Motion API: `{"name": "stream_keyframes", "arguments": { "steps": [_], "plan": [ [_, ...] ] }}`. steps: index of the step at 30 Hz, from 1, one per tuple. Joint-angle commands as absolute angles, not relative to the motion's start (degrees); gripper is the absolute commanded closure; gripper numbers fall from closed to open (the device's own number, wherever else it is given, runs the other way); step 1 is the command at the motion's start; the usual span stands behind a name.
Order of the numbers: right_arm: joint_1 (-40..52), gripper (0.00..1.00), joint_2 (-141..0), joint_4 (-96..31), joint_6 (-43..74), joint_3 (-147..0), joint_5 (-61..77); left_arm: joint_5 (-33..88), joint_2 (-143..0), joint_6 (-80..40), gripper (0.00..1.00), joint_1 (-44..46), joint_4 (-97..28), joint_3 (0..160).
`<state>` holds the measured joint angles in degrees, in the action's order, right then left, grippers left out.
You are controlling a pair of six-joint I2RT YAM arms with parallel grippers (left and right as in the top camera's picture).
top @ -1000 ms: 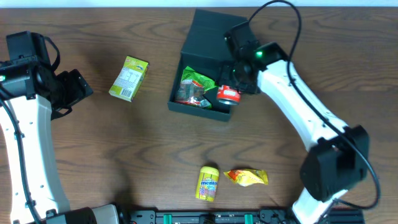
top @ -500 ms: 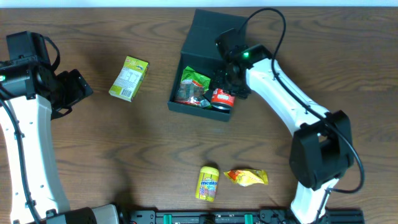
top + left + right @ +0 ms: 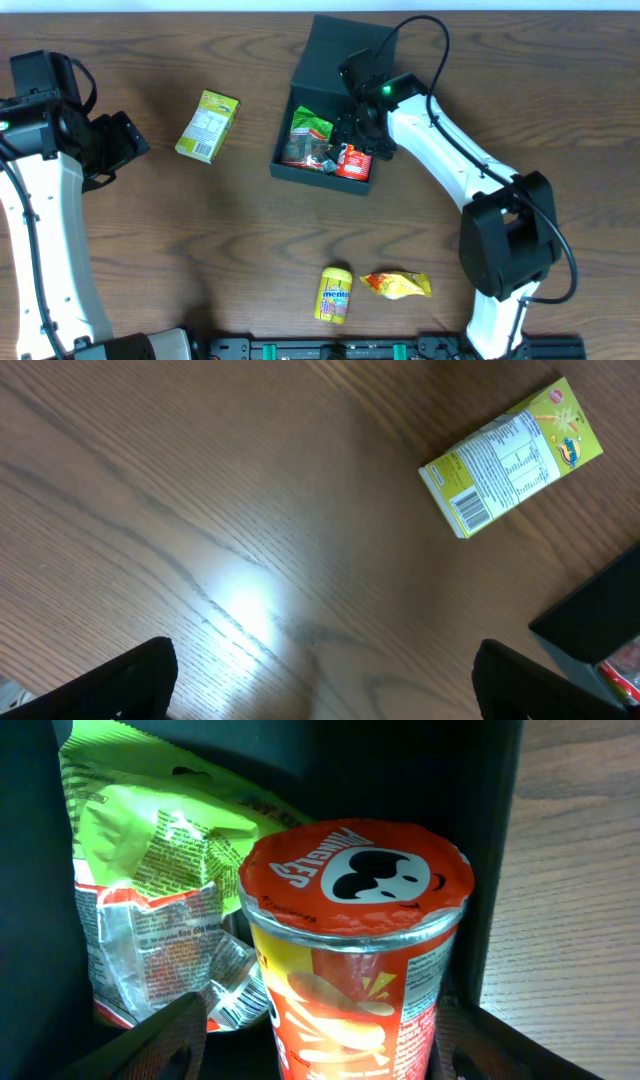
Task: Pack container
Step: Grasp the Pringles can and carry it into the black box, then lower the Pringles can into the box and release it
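Since a second ago my right arm has come down over the container (image 3: 315, 177), mid-tabletop toward the far edge, and the red can (image 3: 352, 160) now lies in its near-right corner. My right fingers (image 3: 325, 1035) straddle the can, parted slightly wider than it with a gap on one side, so I judge it released. Its long axis lies flat across the fingers: withdraw straight up. My left fingers (image 3: 320, 680) hang wide open, empty, by the left edge

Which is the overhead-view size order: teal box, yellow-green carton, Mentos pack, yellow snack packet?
1. teal box
2. yellow-green carton
3. Mentos pack and yellow snack packet: about alike, not ranked.
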<state>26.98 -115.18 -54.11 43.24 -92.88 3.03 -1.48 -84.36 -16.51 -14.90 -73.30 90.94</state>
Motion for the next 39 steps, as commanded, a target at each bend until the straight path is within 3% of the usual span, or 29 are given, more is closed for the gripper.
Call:
{"name": "stream_keyframes", "arguments": {
  "steps": [1,6,13,18,22,27,35,37,39],
  "plan": [
    [27.4,0.25,-115.9,-54.2,44.2,-93.6,2.3,-1.5,-84.1,-16.9,0.05,-15.1,-73.5,90.6],
    [27.5,0.28,-115.2,-54.0,45.3,-93.6,3.3,-1.5,-84.1,-16.9,0.05,-15.1,-73.5,90.6],
    [27.5,0.5,-113.8,-53.8,45.1,-93.7,4.4,-1.5,-84.1,-16.9,0.05,-15.1,-73.5,90.6],
    [27.5,0.57,-113.7,-54.4,45.0,-93.7,7.2,-1.5,-84.1,-16.9,0.05,-15.1,-73.5,90.6],
    [27.5,0.56,-113.6,-54.7,45.0,-93.7,8.6,-1.5,-84.1,-16.9,0.05,-15.1,-73.5,90.6],
    [27.4,0.75,-113.1,-54.3,44.9,-93.7,5.4,-1.5,-84.1,-16.9,0.05,-15.1,-73.5,90.6],
    [27.3,0.9,-113.1,-51.5,43.2,-93.7,2.0,-1.5,-84.1,-16.9,0.05,-15.1,-73.5,90.6],
    [27.3,0.99,-113.1,-50.9,43.2,-93.7,1.9,-1.5,-84.1,-16.9,0.05,-15.1,-73.5,90.6],
    [27.3,0.99,-113.1,-50.5,42.9,-93.7,1.5,-1.5,-84.1,-16.9,0.05,-15.1,-73.5,90.6]
  ]
}}
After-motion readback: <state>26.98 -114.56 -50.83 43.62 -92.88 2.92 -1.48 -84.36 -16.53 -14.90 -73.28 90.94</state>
